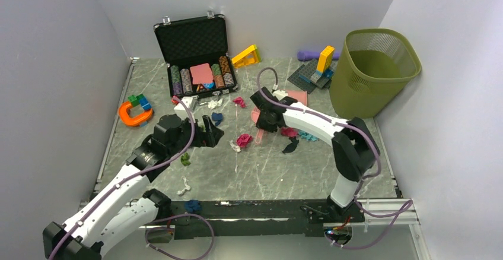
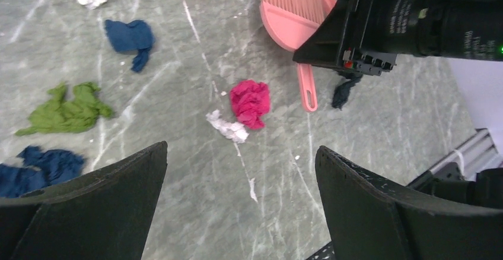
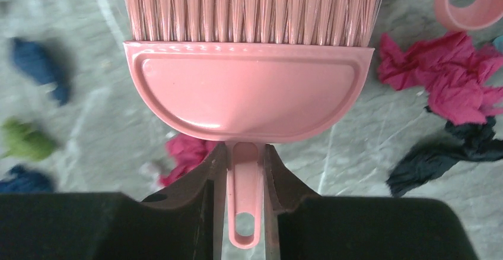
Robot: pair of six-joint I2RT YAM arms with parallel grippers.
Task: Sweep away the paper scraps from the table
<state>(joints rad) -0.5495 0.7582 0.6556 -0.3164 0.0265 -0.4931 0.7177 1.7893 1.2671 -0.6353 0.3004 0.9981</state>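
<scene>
Paper scraps lie across the table (image 1: pixel 261 177): magenta (image 1: pixel 244 139) and white (image 1: pixel 235 147) wads at the centre, a navy one (image 1: pixel 217 117), a green one (image 1: pixel 185 159), and magenta (image 1: pixel 289 132), teal (image 1: pixel 307 135) and black (image 1: pixel 290 146) ones to the right. My right gripper (image 3: pixel 245 150) is shut on the handle of a pink brush (image 3: pixel 249 94), bristles pointing away; it also shows from above (image 1: pixel 261 126). My left gripper (image 2: pixel 240 153) is open and empty, well above the table, with the magenta wad (image 2: pixel 250 102) and the white wad (image 2: pixel 227 128) just ahead of it.
An open black case (image 1: pixel 196 52) with poker chips stands at the back. A green waste basket (image 1: pixel 371 70) stands back right, toy blocks (image 1: pixel 320 70) beside it. An orange U-shaped toy (image 1: pixel 135 116) lies left. A pink dustpan (image 1: pixel 298 97) lies behind the right gripper.
</scene>
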